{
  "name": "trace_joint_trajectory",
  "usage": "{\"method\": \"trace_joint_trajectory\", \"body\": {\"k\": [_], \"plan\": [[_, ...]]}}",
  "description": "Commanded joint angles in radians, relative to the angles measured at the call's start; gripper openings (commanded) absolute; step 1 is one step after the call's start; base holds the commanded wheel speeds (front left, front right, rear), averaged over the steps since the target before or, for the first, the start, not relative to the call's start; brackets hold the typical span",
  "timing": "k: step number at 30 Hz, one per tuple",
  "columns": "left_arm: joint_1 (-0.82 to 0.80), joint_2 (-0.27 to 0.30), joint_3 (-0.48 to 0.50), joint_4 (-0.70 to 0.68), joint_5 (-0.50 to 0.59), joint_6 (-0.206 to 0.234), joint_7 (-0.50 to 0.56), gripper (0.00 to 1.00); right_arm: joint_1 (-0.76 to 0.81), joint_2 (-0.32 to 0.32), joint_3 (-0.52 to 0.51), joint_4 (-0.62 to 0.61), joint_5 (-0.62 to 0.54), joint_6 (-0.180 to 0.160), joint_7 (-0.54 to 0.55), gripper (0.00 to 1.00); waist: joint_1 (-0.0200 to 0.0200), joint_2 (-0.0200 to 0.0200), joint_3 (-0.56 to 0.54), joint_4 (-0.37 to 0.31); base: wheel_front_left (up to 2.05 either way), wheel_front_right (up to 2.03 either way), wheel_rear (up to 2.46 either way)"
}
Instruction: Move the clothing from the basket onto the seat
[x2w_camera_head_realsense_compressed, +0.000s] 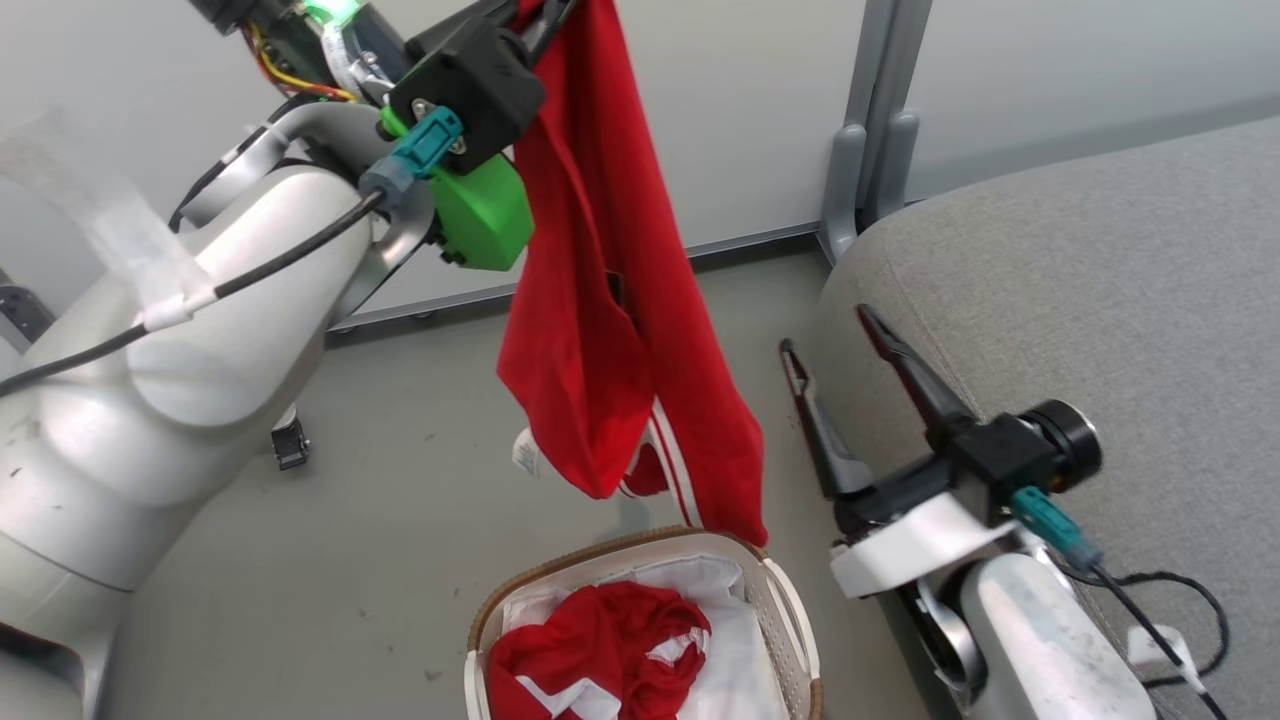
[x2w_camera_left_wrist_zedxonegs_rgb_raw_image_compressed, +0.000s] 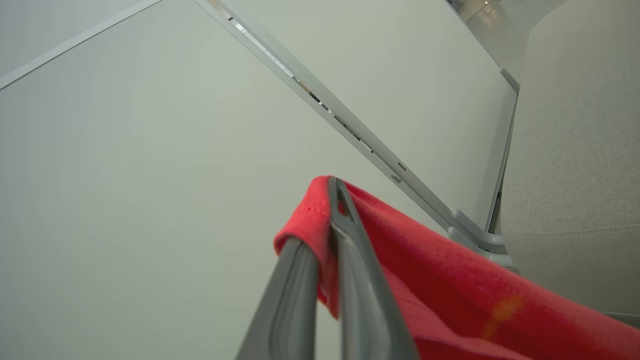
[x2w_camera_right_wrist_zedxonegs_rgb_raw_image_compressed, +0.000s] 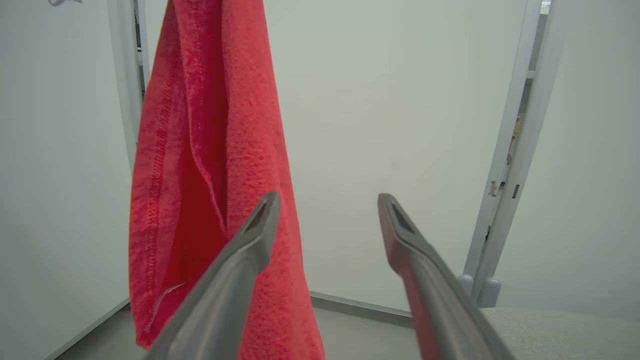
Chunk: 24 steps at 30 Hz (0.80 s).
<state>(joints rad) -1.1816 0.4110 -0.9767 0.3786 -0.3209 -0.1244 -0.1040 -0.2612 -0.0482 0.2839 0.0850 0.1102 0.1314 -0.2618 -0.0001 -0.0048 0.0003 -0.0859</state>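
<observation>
Left pincer (x2w_camera_head_realsense_compressed: 543, 18), top centre of head frame: clamped on garment (x2w_camera_head_realsense_compressed: 610, 330), which hangs long, hem near basket (x2w_camera_head_realsense_compressed: 540, 575) rim at lower centre. Second garment (x2w_camera_head_realsense_compressed: 600, 650) bunched in basket on white liner (x2w_camera_head_realsense_compressed: 735, 665). Right pincer (x2w_camera_head_realsense_compressed: 826, 330), lower right: wide, empty, beside seat (x2w_camera_head_realsense_compressed: 1100, 300) edge. I judge step as handover. Next I move right pincer to hanging garment, close on it, then release left pincer.

Head camera looks steeply down, the hanging red garment (x2w_camera_head_realsense_compressed: 600, 300) close ahead. Left wrist camera sits right against the garment, tilted, facing the wall (x2w_camera_left_wrist_zedxonegs_rgb_raw_image_compressed: 150, 175) behind. Right wrist camera views it from nearby, level. All share it.
</observation>
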Motion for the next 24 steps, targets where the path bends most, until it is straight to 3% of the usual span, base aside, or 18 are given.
{"method": "trace_joint_trajectory", "body": {"k": [1, 13, 20, 24], "plan": [[-0.020, -0.013, -0.005, -0.008, -0.008, -0.003, -0.004, 0.00, -0.025, -0.003, 0.021, 0.021, -0.012, -0.001, -0.005, 1.00, 0.0001, 0.0048, -0.002, 0.011, 0.00, 0.00, 0.00], [-0.053, -0.098, -0.057, -0.109, -0.032, -0.004, 0.008, 0.00, -0.178, -0.004, 0.076, 0.234, -0.005, -0.001, -0.005, 1.00, 0.0001, 0.0048, -0.022, 0.106, 0.00, 0.00, 0.00], [-0.051, -0.107, -0.086, -0.191, -0.047, -0.005, -0.009, 0.00, -0.231, -0.004, 0.163, 0.327, 0.054, -0.001, -0.005, 1.00, 0.0001, 0.0048, -0.024, 0.140, 0.00, 0.00, 0.00], [-0.043, -0.101, -0.100, -0.219, -0.054, -0.005, -0.006, 0.00, -0.259, -0.004, 0.161, 0.325, 0.073, -0.001, -0.005, 1.00, 0.0001, 0.0048, -0.023, 0.148, 0.00, 0.00, 0.00]]}}
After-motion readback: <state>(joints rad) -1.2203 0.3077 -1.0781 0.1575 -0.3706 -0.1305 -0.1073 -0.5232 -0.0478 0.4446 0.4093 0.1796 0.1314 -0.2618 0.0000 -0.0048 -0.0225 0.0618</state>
